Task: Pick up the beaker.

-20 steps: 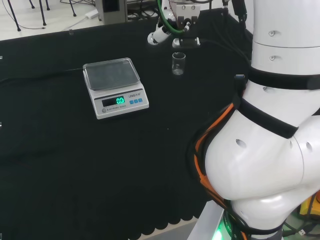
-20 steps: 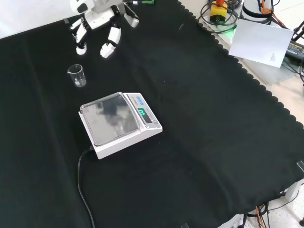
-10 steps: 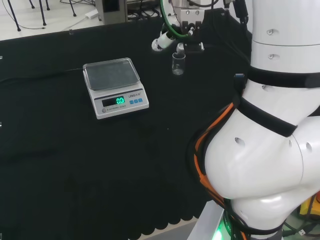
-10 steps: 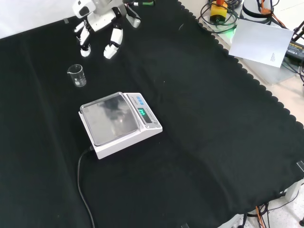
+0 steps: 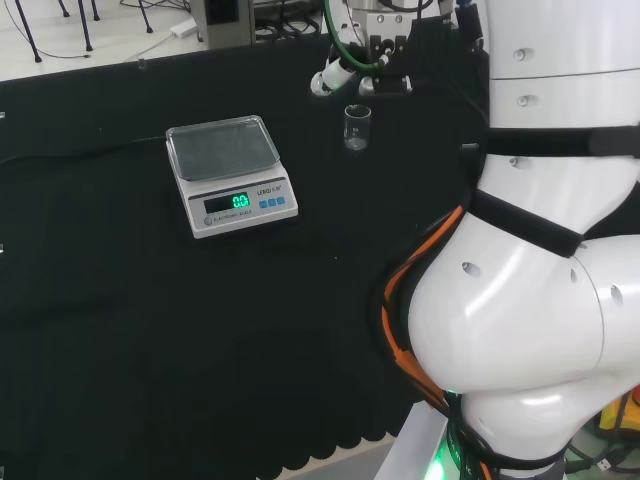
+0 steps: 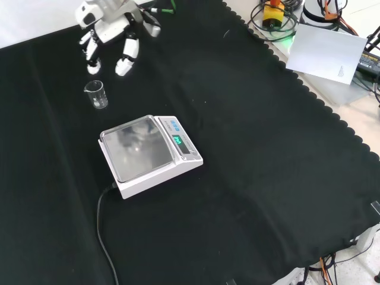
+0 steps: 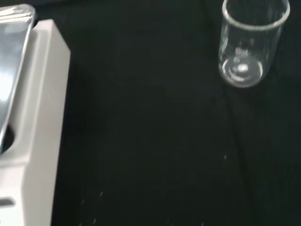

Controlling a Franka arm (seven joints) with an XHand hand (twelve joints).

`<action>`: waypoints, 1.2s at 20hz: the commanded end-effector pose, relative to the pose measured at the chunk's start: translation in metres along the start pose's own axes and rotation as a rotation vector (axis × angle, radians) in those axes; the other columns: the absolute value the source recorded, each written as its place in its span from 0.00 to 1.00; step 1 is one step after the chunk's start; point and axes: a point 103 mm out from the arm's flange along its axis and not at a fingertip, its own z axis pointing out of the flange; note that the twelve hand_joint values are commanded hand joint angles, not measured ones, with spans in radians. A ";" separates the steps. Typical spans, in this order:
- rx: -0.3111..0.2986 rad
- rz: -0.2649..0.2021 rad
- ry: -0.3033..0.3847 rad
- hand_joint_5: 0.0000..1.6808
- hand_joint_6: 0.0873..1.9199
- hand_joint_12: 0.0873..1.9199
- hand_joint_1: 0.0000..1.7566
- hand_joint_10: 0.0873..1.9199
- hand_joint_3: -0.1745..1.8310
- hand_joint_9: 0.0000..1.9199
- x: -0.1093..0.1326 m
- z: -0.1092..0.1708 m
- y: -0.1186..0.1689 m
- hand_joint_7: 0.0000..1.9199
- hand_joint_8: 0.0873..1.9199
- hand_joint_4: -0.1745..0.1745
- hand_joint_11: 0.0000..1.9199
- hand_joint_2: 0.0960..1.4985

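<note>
Beaker (image 6: pixel 96 94) upright on cloth, hand (image 6: pixel 109 37) just beyond, apart

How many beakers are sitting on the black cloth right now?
1. The beaker stands upright on the cloth, apart from the scale, just below the hand in the front view.

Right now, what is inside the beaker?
Nothing visible: the beaker looks empty in the wrist view, its clear bottom showing through. A colourless film of liquid could not be ruled out.
</note>
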 end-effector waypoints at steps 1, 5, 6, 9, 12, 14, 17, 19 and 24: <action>0.053 -0.012 0.017 0.27 0.32 0.75 0.37 0.42 0.34 0.29 -0.028 0.014 0.033 0.25 0.40 0.31 0.07 0.53; 0.080 -0.012 0.028 0.27 0.32 0.75 0.37 0.42 0.34 0.29 -0.035 0.019 0.039 0.25 0.40 0.30 0.07 0.52; 0.089 -0.011 0.029 0.27 0.32 0.75 0.37 0.42 0.34 0.29 -0.037 0.021 0.041 0.25 0.40 0.30 0.07 0.52; 0.156 -0.009 0.044 0.23 0.31 0.75 0.37 0.42 0.33 0.26 -0.044 0.026 0.045 0.23 0.40 0.32 0.06 0.50; 0.212 -0.016 0.022 0.13 0.20 0.76 0.36 0.44 0.30 0.09 -0.047 0.029 0.048 0.09 0.37 0.43 0.01 0.44; 0.217 -0.011 0.004 0.12 0.14 0.74 0.35 0.46 0.27 0.02 -0.049 0.030 0.049 0.04 0.36 0.47 0.00 0.42; 0.224 -0.001 -0.008 0.16 0.11 0.75 0.37 0.45 0.26 0.04 -0.051 0.033 0.050 0.04 0.35 0.45 0.00 0.43; 0.231 0.004 0.003 0.18 0.10 0.76 0.39 0.45 0.26 0.06 -0.053 0.037 0.052 0.05 0.35 0.44 0.00 0.44; 0.236 0.010 0.010 0.20 0.10 0.77 0.41 0.45 0.26 0.08 -0.057 0.045 0.058 0.07 0.35 0.42 0.00 0.45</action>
